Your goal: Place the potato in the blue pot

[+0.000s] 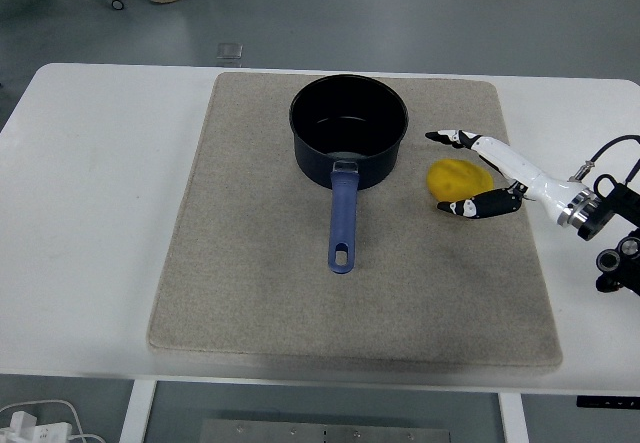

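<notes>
Across the middle of the frame, a rectangular beige felt mat (260, 263) lies on a white table (90, 213). Left of centre the mat is bare. At upper centre stands a dark blue round metal pot (349, 128), open at the top, with nothing to be seen inside it, its lighter blue handle (342, 223) pointing toward the bottom of the frame.

Just right of the pot, with a strip of mat between them, sits a yellow, rounded, oval potato (458, 178). The robot's white and black right hand (492, 175) reaches in from the right edge and brackets the potato, fingers spread wide: one finger runs along its upper side and the thumb curls at its lower right. Whether they are pressing on it or only lying beside it cannot be made out, and the potato rests on the mat, not lifted.

The risks, as a judgement: the potato is smooth and rounded, so a closing grip from the side could squeeze it out and roll it left against the pot, or toward the bottom of the frame. A loose hold could also drop it short of the rim.

The left arm is not visible.
</notes>
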`<action>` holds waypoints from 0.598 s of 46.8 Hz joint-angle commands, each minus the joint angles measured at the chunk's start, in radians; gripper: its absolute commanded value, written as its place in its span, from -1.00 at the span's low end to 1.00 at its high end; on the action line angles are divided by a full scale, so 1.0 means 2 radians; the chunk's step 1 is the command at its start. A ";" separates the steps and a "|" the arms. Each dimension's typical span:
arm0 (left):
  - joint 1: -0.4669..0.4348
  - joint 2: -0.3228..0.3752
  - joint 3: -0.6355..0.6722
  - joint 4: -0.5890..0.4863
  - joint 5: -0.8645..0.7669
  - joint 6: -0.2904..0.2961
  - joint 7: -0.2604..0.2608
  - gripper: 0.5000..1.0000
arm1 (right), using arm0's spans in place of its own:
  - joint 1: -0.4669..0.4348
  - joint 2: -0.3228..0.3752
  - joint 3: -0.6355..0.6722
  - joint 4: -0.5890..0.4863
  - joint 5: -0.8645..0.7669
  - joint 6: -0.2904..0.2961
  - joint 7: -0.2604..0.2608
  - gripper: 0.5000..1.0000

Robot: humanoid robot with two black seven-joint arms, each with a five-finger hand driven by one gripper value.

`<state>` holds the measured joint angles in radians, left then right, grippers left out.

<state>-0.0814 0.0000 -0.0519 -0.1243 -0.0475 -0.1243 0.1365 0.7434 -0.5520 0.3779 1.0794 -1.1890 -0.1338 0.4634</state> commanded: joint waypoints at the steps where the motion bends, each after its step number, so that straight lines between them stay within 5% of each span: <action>1: 0.000 0.000 0.000 0.000 0.000 0.000 0.000 0.99 | 0.000 0.001 0.000 -0.012 0.000 -0.004 -0.001 0.68; 20: 0.000 0.000 0.000 0.002 0.000 0.000 0.000 0.99 | -0.004 0.003 -0.001 -0.040 0.004 -0.014 0.003 0.68; 28: 0.000 0.000 -0.001 0.003 0.000 0.000 0.000 0.99 | -0.014 0.004 0.000 -0.040 0.011 -0.024 0.026 0.69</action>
<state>-0.0812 0.0000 -0.0522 -0.1184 -0.0475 -0.1243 0.1365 0.7242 -0.5450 0.3760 0.9985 -1.1727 -0.1704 0.4943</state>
